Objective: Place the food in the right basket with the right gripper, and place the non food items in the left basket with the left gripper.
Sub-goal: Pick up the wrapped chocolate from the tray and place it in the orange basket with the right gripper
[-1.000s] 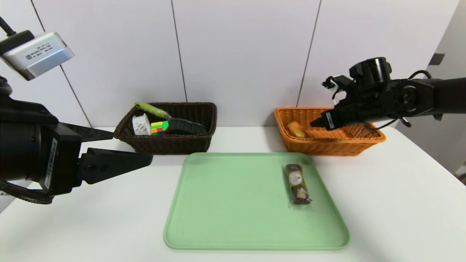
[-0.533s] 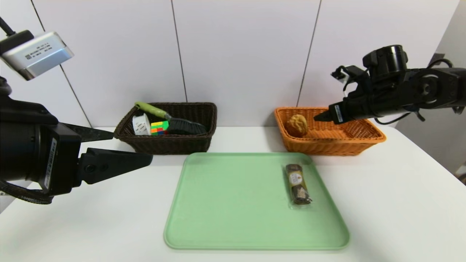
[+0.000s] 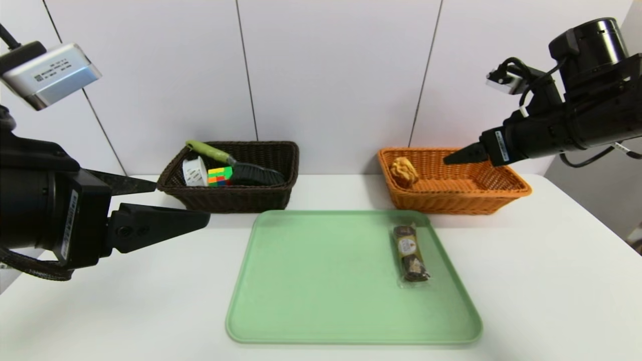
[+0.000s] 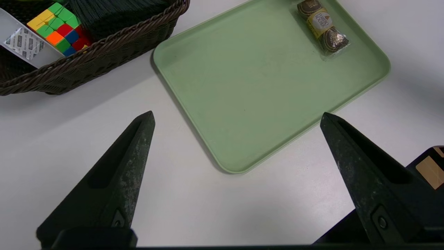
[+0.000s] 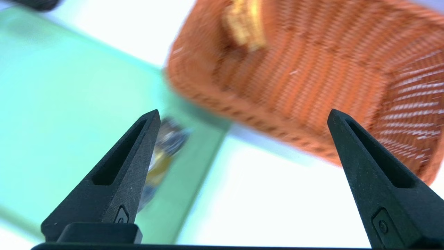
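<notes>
Step in hand: the right gripper [image 3: 454,156], fingers apart and empty, hangs above the right basket [image 3: 501,193]; next comes the wrapped snack [image 3: 410,253].
Approach: I judge a descent straight over the snack, jaws across its narrow width, works best.
Snack: oblong, glossy clear wrapper, at 3 o'clock on the smooth green tray [image 3: 321,301].
Bun [image 3: 404,171]: bumpy, in the orange wicker's 9 o'clock end.
Left gripper [image 4: 236,118]: spread wide, idle; the brush [image 3: 235,163], cube [image 3: 219,176] and spool [image 3: 194,171] sit in the left basket [image 3: 235,198].
</notes>
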Robot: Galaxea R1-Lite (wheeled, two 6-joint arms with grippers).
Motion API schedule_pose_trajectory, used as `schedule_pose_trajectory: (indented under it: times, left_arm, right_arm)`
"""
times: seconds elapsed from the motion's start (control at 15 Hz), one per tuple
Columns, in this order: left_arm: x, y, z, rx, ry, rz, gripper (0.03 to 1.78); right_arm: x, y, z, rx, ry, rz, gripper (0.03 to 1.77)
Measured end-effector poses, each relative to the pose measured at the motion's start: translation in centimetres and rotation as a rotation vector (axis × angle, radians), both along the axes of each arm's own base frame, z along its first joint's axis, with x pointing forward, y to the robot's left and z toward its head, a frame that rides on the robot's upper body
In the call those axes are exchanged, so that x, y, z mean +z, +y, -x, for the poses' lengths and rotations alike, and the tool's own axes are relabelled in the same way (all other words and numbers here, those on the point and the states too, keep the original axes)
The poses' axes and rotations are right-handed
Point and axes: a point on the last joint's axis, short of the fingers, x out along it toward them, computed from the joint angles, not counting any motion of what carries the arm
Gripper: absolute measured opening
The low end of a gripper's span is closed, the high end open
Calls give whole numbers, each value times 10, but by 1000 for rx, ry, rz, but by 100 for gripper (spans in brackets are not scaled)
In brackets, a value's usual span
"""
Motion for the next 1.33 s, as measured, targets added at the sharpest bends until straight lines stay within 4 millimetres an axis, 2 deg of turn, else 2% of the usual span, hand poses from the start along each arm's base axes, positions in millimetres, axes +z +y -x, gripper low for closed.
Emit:
schedule_pose_trajectory:
  times: [0.33,0.73,1.07,1.33]
  left_arm:
    - [0,0,0,0,0,-2,169]
    - [-1,-1,-1,-2,2,-4,169]
    - [-1,-1,-1,-5,5,-3,169]
    - [-2,-1,-1,-5,8,-5,169]
  right_arm:
    - [1,11,43,91,106,-2,169]
    - [-16,33,68,176,198,11,169]
    - [-40,54,63,220,295,41,169]
    - [-66,71,44,169,388,67,169]
